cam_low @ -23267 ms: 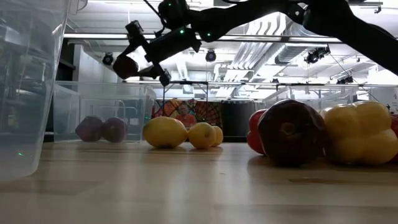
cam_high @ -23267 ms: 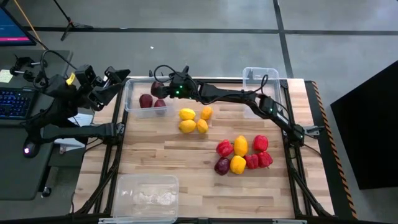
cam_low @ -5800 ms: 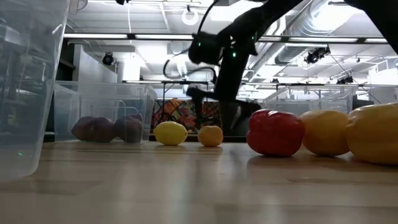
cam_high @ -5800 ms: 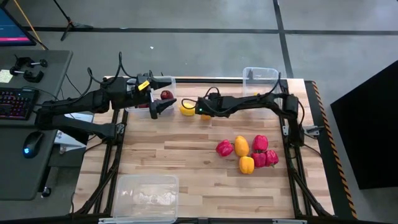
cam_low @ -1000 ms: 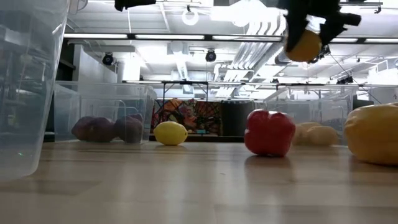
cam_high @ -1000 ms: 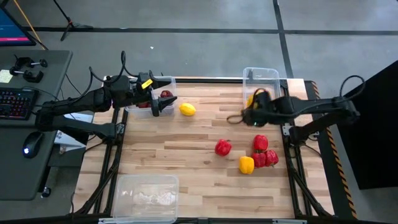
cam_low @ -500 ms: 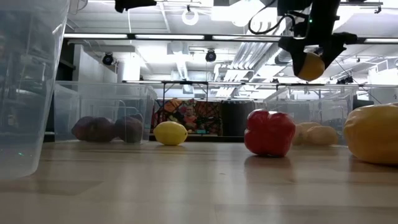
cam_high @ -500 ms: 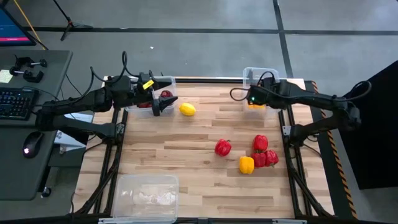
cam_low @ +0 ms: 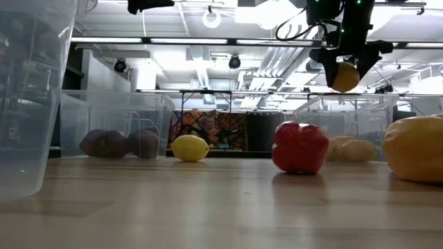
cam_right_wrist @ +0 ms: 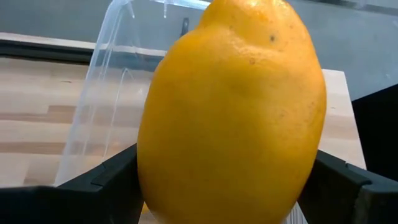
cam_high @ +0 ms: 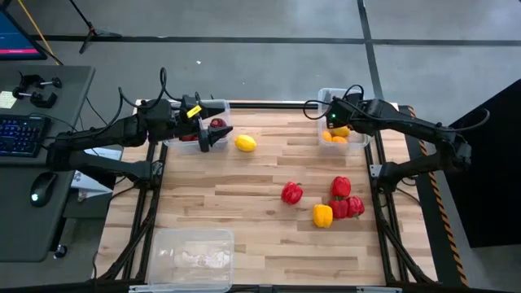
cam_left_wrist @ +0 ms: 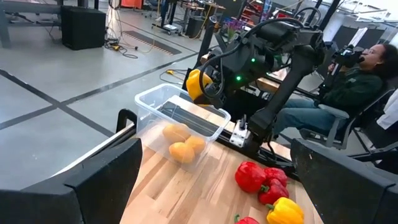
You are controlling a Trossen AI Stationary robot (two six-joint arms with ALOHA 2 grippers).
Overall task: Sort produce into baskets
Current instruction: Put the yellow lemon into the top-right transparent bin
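My right gripper (cam_high: 337, 124) is shut on a yellow-orange lemon (cam_right_wrist: 233, 118) above the clear far-right tub (cam_high: 352, 99), where three other lemons (cam_high: 334, 138) lie. In the low view the held lemon (cam_low: 345, 75) hangs high over the table. My left gripper (cam_high: 214, 137) is open and empty beside the clear far-left tub (cam_high: 218, 106), which holds dark maroon fruits (cam_high: 216, 124). One lemon (cam_high: 244, 143) lies on the table next to it. Red peppers (cam_high: 291, 193) and a yellow pepper (cam_high: 323, 215) lie at the middle right. My right gripper pinches the lemon by its two opposite sides (cam_right_wrist: 149, 155) between its two fingers (cam_right_wrist: 93, 180). In the low view the fingers come from above, pointing down. The lemon is lifted clear, over the far-right tub.
A third clear tub (cam_high: 191, 254) stands at the near left edge. More red peppers (cam_high: 346, 205) lie near the right edge. In the left wrist view a seated person (cam_left_wrist: 367, 74) shows beyond the table. Bare wood lies in the table's middle.
My right gripper has carried the lemon to the right, from the table's middle to above the far-right tub, still shut on the fruit.
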